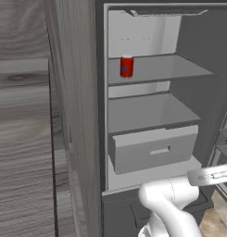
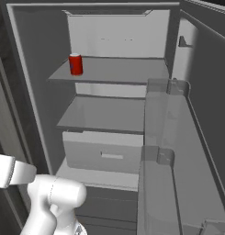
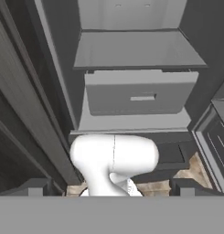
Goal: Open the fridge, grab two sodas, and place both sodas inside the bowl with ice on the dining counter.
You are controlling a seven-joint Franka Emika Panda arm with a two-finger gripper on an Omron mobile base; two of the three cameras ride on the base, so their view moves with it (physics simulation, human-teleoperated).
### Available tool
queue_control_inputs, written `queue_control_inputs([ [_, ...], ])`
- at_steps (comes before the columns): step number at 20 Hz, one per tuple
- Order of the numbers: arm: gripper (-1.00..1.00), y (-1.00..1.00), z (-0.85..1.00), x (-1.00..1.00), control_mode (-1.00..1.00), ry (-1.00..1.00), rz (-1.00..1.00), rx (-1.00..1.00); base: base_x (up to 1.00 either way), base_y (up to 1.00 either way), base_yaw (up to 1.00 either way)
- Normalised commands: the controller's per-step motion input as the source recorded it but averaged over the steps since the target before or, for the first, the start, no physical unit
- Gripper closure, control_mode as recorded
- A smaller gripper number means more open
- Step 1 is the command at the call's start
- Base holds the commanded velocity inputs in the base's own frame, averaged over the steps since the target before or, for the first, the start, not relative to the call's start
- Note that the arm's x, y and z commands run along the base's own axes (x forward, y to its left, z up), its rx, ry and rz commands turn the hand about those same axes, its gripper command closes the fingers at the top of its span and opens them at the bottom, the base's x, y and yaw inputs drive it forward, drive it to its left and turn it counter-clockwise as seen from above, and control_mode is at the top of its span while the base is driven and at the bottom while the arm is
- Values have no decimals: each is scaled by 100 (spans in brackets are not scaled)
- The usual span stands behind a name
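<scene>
- Your gripper (image 3: pixel 111 192) is spread wide and empty, its tips low in the hand view, facing the drawer (image 3: pixel 140 93).
- The fridge (image 1: pixel 152 106) stands open, giving you a clear reach to the shelves.
- The can (image 1: pixel 126 66) stands upright on the upper shelf (image 1: pixel 166 69), well above the hand, likely your first pick.

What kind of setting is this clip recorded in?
Most likely a rendered kitchen: an open fridge with grey shelves and a drawer, a red soda can on its upper shelf, and wood-grain cabinet panels beside it.
</scene>
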Motion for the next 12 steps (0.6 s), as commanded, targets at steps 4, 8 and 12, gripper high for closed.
queue_control_inputs([
  [4, -100, -19, 16, 47, -100, -9, -2, 6, 0, 0, 0],
  [8, -100, -5, 53, 34, -100, -23, 2, 1, 0, 0, 0],
  [12, -100, 0, 73, 22, -100, -27, 2, 0, 0, 0, 0],
])
